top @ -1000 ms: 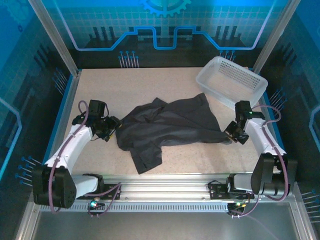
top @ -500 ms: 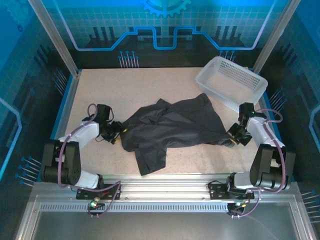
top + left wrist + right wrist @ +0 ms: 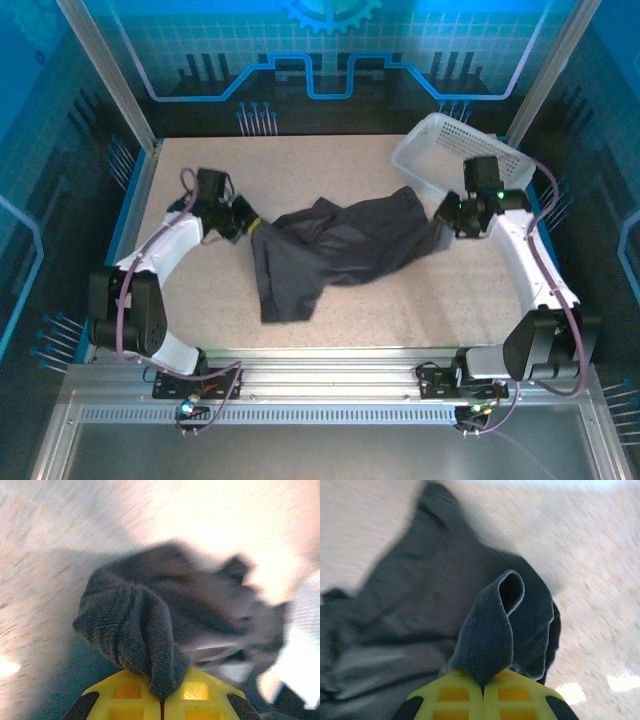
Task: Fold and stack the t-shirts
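My left claw [image 3: 243,222] & right claw [image 3: 447,215] are both clamped on the t-shirt [image 3: 340,255], at its left and right ends, mid-table (sagging, crumpled btwn them). No fold done yet, I reckon; folding & stacking all left.

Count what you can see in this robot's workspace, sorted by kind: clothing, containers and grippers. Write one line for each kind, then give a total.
Clothing: 1, a dark grey t-shirt
Containers: 1, a white mesh basket
Grippers: 2, the left gripper and the right gripper, each shut on the t-shirt
Total: 4
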Available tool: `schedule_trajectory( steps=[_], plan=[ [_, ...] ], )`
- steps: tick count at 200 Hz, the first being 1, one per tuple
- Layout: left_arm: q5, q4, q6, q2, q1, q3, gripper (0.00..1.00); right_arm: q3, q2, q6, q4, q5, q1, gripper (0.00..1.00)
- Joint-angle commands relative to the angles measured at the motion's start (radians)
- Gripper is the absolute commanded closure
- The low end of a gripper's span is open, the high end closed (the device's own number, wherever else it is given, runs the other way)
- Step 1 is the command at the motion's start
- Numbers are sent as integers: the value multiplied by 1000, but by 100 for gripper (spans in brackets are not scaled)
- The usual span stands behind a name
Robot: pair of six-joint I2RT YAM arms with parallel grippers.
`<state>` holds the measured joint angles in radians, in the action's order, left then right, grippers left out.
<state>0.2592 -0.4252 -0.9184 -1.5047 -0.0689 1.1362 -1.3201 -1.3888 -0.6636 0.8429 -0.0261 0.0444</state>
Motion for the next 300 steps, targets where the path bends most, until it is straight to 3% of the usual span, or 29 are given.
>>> schedule_trajectory(
  steps=[1, 55, 76, 92, 110, 137, 156, 173, 194, 208, 223, 260, 300],
  plan=[
    [-18, -36, -78, 52, 59, 173, 100, -187, -79, 27, -19, 56, 10, 100],
    [106, -34, -218, -42, 234, 652, 100, -741, -276, -9, -101, 223, -25, 100],
    [88, -86, -219, -26, 289, 790, 100, -829, -272, -30, -107, 228, -32, 100],
    [34, -144, -189, 18, 304, 820, 100, -792, -227, -34, -108, 211, -29, 100],
    [-58, -201, -149, 110, 299, 734, 100, -619, -129, -43, -144, 180, -16, 100],
    [-172, -292, -160, 274, 297, 393, 100, -219, 52, -89, -165, 112, 18, 100],
    [-141, -301, -128, 327, 288, 143, 98, 71, 151, -119, -112, 26, 40, 100],
    [-43, -251, -134, 332, 276, -95, 83, 310, 198, -144, -115, 29, 20, 100],
    [39, -228, -125, 302, 273, -281, 58, 466, 174, -140, -83, 44, -20, 61],
    [17, -257, -83, 314, 273, -314, 49, 466, 154, -114, -27, -8, -13, 45],
    [-30, -315, -36, 329, 269, -287, 44, 446, 157, -89, 16, -59, -5, 40],
    [-61, -326, -38, 300, 252, -252, 44, 279, 85, -14, -64, -69, 106, 43],
    [-61, -285, -39, 250, 227, -246, 49, -46, -320, 59, -118, -72, 266, 54]
  ],
)
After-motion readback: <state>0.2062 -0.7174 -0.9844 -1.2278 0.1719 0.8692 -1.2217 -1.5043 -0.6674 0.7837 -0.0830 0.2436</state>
